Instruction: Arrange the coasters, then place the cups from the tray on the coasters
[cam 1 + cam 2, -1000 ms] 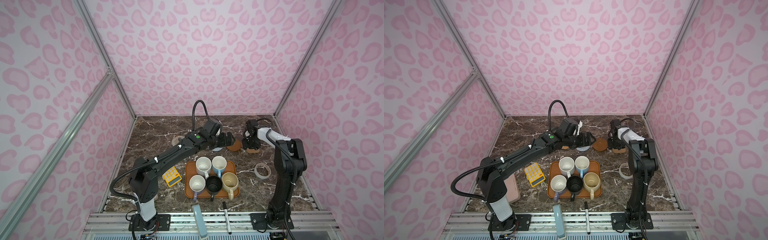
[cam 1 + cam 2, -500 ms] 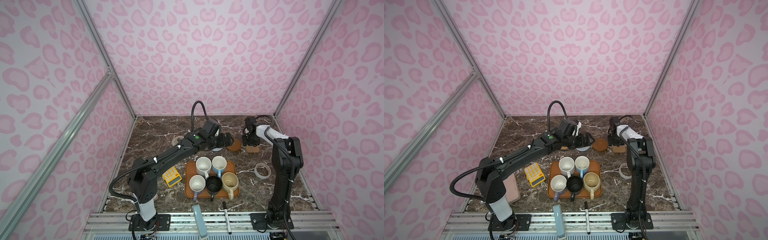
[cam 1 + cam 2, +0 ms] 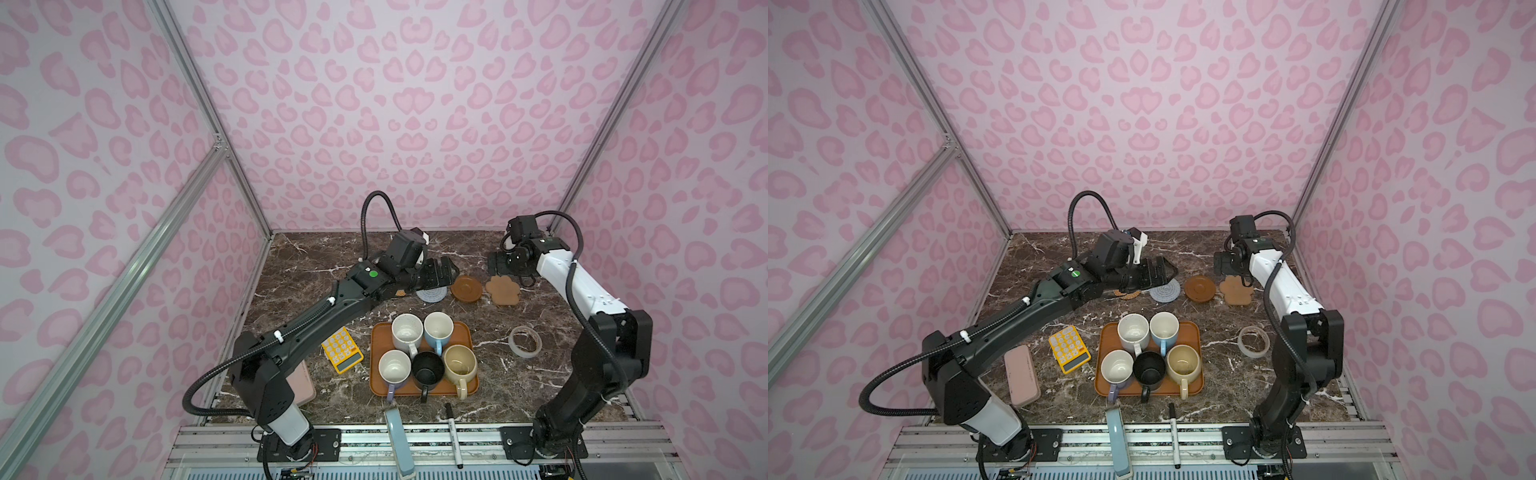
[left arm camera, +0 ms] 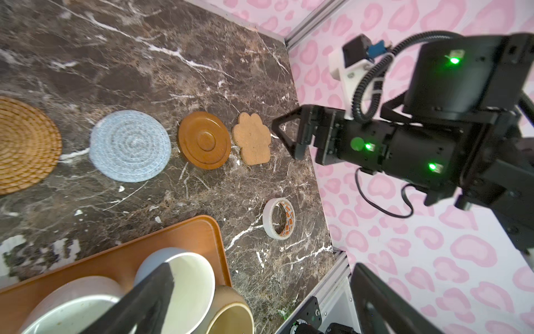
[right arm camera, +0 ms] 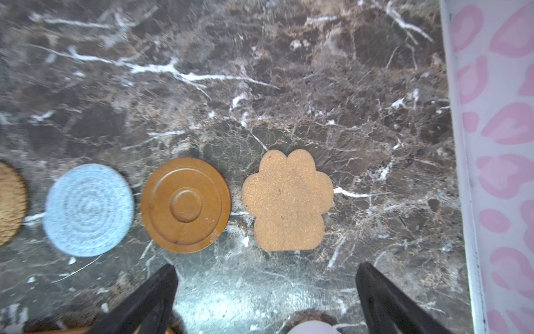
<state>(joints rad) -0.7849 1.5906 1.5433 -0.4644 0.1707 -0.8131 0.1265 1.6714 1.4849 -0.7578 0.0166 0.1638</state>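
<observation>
Several coasters lie in a row at the back of the table: tan rattan (image 4: 23,144), grey-blue woven (image 3: 432,296), brown rimmed disc (image 3: 466,288) and tan paw (image 3: 503,291). My right gripper (image 5: 267,266) hovers open and empty just behind the paw coaster (image 5: 287,199), apart from it. My left gripper (image 3: 451,270) is open and empty above the grey-blue coaster, and its arm hides part of the rattan one. The orange-brown tray (image 3: 378,336) holds the cups: speckled white (image 3: 406,332), light blue (image 3: 437,328), lavender (image 3: 394,368), black (image 3: 428,370) and cream-yellow (image 3: 459,363).
A tape ring (image 3: 525,340) lies right of the tray and a yellow calculator (image 3: 341,350) left of it. A pink case (image 3: 1022,380) sits near the left arm's base. A marker (image 3: 453,436) and a blue-grey tool (image 3: 397,440) rest at the front edge. Pink walls close three sides.
My right gripper has opened wide and lifted back from the paw coaster, which now lies free on the table. The left arm has hardly moved.
</observation>
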